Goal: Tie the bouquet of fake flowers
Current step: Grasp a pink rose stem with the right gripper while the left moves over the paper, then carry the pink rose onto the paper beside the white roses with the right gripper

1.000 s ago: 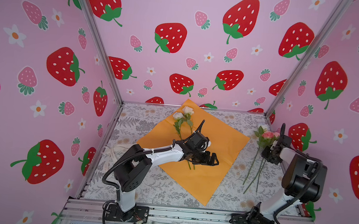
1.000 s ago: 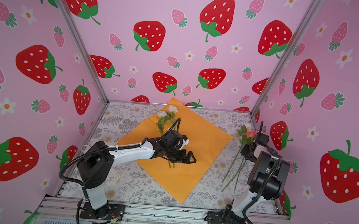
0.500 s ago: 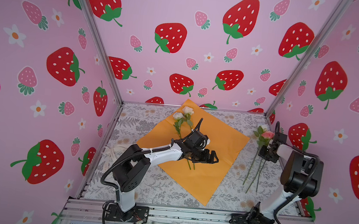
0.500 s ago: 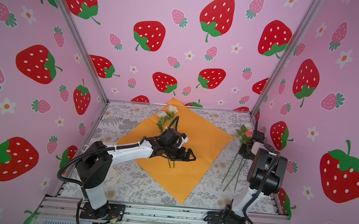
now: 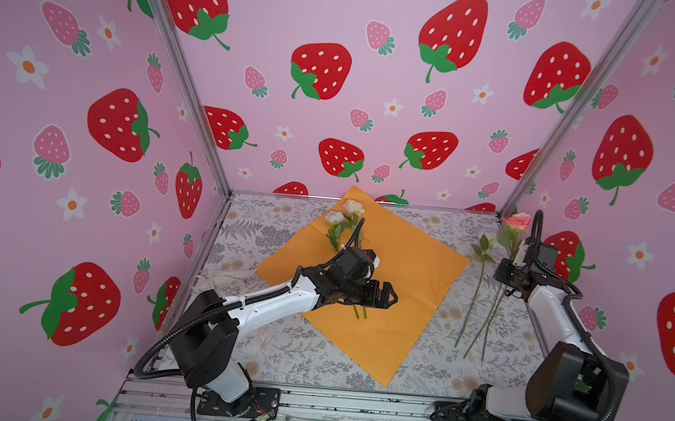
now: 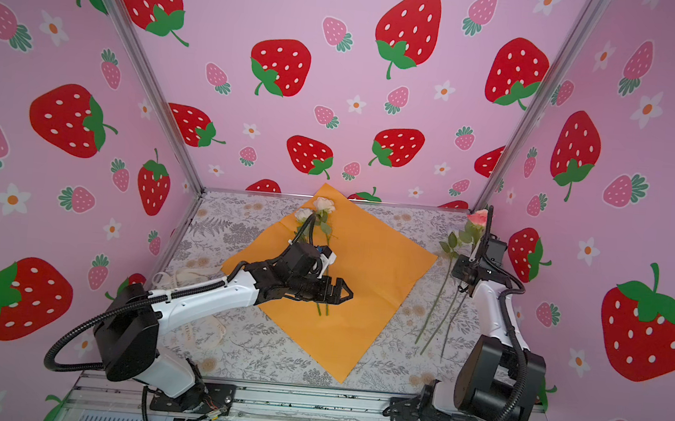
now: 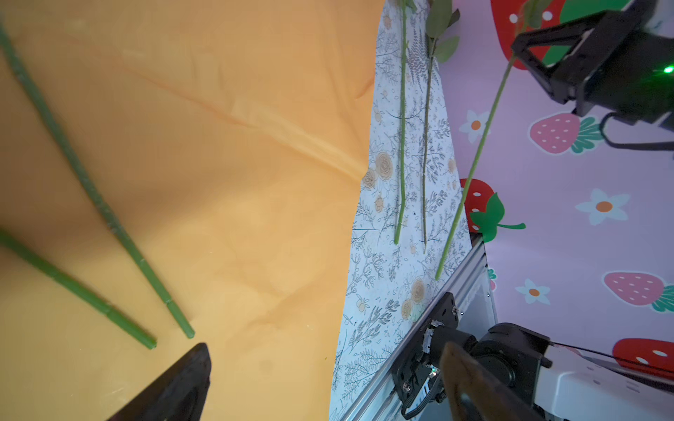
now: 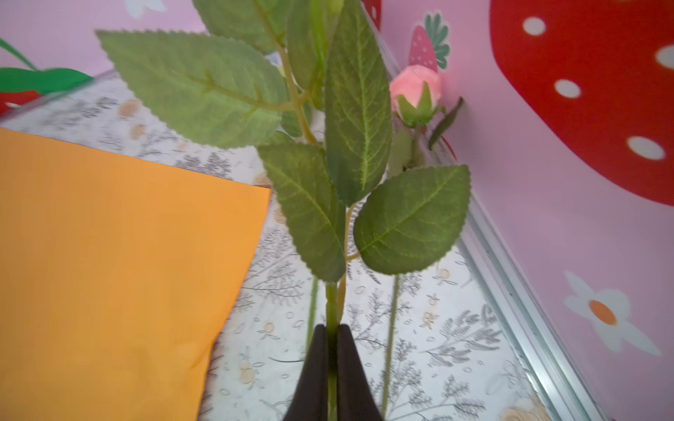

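On orange wrapping-paper sheet (image 5: 414, 264): two white fake roses (image 5: 353, 207) lie | left tool (image 5: 387, 296) wide | right tool (image 8: 332, 331) pinches leafy green stem (image 8: 331, 302) | tying pending

The wrapping paper (image 5: 384, 274) is orange. The white roses (image 5: 346, 214) and the pink rose (image 5: 517, 221) have green stems. The leafy stem (image 8: 332, 310) is green, its leaves veined lighter. The bench (image 5: 294, 349) is white with a grey botanical print and tan blooms. The walls (image 5: 260, 25) are pink, patterned with green-capped red and pale-pink strawberries and white daisies with orange centres. The ribbon (image 5: 225, 281) is cream. The left arm (image 5: 269, 303) and right arm (image 5: 552, 313) are white and black; the left claw (image 5: 388, 296) and right claw (image 8: 332, 330) are black.
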Available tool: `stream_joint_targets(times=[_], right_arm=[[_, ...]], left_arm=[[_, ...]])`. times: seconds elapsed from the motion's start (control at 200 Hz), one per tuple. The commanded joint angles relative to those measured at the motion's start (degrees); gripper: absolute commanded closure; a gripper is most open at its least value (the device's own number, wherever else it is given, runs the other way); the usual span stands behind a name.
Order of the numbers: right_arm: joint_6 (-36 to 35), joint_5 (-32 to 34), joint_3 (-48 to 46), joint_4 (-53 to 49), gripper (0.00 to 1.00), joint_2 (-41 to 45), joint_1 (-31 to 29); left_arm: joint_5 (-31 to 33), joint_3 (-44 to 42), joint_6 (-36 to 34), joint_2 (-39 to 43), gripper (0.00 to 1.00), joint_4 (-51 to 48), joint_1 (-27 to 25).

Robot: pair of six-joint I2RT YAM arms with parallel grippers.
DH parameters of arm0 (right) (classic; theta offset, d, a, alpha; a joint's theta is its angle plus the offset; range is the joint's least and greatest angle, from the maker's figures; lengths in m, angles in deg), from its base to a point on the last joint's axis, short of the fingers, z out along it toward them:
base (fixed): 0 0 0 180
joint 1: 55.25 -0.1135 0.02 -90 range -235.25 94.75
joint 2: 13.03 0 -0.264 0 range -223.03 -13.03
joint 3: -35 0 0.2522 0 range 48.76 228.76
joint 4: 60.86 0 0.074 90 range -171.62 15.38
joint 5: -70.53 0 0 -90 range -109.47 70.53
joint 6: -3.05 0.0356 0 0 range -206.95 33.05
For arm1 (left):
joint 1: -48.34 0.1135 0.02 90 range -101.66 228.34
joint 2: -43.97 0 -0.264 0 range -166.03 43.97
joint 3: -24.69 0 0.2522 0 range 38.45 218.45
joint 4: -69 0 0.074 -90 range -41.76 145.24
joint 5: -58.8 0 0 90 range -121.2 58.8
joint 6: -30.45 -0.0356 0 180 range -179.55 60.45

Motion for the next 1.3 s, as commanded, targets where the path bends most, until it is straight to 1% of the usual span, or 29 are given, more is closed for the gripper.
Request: stream_joint_targets(times=[0.0,0.02,0.065,0.13,0.18,0.27,0.36,0.4,0.515,0.655,0.725,0.79,0.85,0.95,1.051,1.136,1.181,1.211,1.246,1.296], right_arm=[[3.5,-13.3,1.4,3.5,0.99,-0.2,-4.7],[3.9,-14.5,1.8,3.6,0.99,-0.8,-5.5],[4.9,-16.5,3.6,3.8,0.98,-3.2,-9.8],[5.2,-15.2,6.9,2.5,0.99,-7.5,-14.6],[6.5,-14.0,10.2,1.1,0.98,-11.3,-17.5],[8.9,-15.2,15.7,0.3,0.97,-18.0,-22.7],[9.4,-14.0,22.1,-1.5,0.97,-24.7,-27.7],[10.1,-13.4,24.8,-2.0,0.97,-27.5,-29.2],[11.0,-14.5,32.8,-3.1,0.97,-36.3,-33.5],[14.2,-18.3,42.2,-2.5,0.96,-46.1,-35.8],[13.1,-17.7,47.4,-4.1,0.96,-50.0,-37.1],[12.9,-15.9,52.9,-7.7,0.95,-53.9,-37.8],[13.9,-16.1,55.2,-8.4,0.94,-56.2,-37.8],[15.6,-16.0,55.8,-7.8,0.93,-57.9,-37.8],[17.5,-14.5,54.7,-7.1,0.92,-58.2,-37.9],[18.6,-15.6,53.0,-5.7,0.90,-58.1,-38.0],[18.5,-16.5,52.4,-5.3,0.87,-58.0,-38.1],[18.4,-16.7,51.9,-5.0,0.81,-57.7,-38.2],[18.1,-16.8,51.4,-4.6,0.77,-57.3,-38.2],[17.8,-17.6,50.7,-4.1,0.73,-56.5,-38.2]], left_arm=[[6.7,-2.9,-0.3,4.4,0.01,-3.7,2.3],[7.8,-3.7,0.0,5.4,0.01,-4.1,2.9],[10.9,-5.5,1.1,8.1,0.01,-5.0,4.3],[15.9,-7.7,3.3,11.7,0.01,-7.2,7.1],[17.3,-9.4,4.5,14.2,0.01,-7.9,9.5],[17.9,-12.9,6.1,18.7,0.01,-8.4,13.5],[17.9,-16.1,6.3,23.1,0.01,-8.9,16.3],[17.4,-17.2,6.1,24.5,0.01,-9.3,17.5],[16.4,-19.5,6.3,28.2,0.01,-11.5,20.1],[16.8,-22.9,8.9,32.3,0.01,-11.2,20.5],[16.3,-24.0,10.0,33.7,0.01,-10.8,20.5],[16.0,-24.2,10.2,34.3,0.01,-11.3,20.5],[16.1,-24.1,10.1,34.7,0.01,-12.1,20.5],[16.4,-23.4,9.5,34.8,0.01,-13.3,20.6],[16.4,-22.7,9.2,34.6,0.01,-13.9,20.6],[15.8,-22.2,9.1,33.9,0.01,-13.8,20.6],[15.5,-21.9,9.1,33.4,0.01,-13.6,20.6],[15.2,-21.8,9.1,33.1,0.01,-13.6,20.6],[14.8,-21.7,9.2,32.7,0.00,-13.4,20.6],[14.1,-21.6,9.2,32.2,0.00,-13.1,20.4]])
